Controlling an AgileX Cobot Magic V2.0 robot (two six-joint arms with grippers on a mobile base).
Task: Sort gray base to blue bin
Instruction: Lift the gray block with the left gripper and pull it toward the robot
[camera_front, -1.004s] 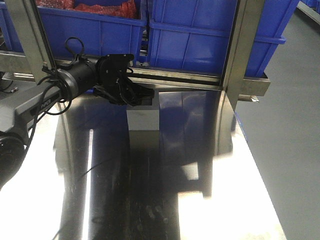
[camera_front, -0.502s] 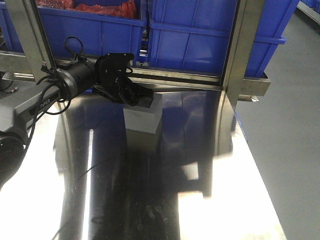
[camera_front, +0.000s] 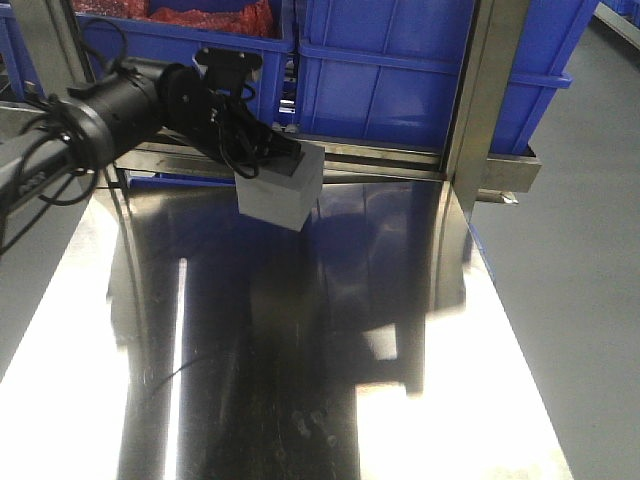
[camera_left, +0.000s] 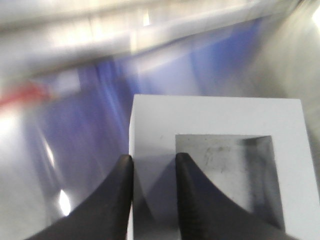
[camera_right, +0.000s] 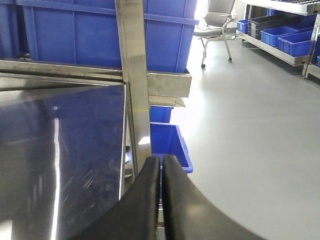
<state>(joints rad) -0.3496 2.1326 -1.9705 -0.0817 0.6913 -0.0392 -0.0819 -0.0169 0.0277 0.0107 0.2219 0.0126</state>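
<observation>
The gray base (camera_front: 280, 188) hangs tilted above the steel table, its square recess (camera_left: 225, 170) facing the left wrist camera. My left gripper (camera_front: 262, 157) is shut on one wall of it: one finger (camera_left: 120, 185) is outside the block and the other (camera_left: 192, 185) is inside the recess. Just behind it on the rack stands a blue bin (camera_front: 190, 62) with red contents, and a second blue bin (camera_front: 420, 85) is to its right. My right gripper (camera_right: 161, 159) is shut on nothing, past the table's right edge.
A steel rack rail (camera_front: 380, 160) and upright posts (camera_front: 478, 110) run in front of the bins. The reflective steel table (camera_front: 300, 350) ends at the right over grey floor. A small blue bin (camera_right: 172, 145) sits on the floor beside the table leg (camera_right: 134, 75).
The left gripper has lifted the gray base off the table, carrying it straight up. The block now hangs tilted. The arm has risen with it.
</observation>
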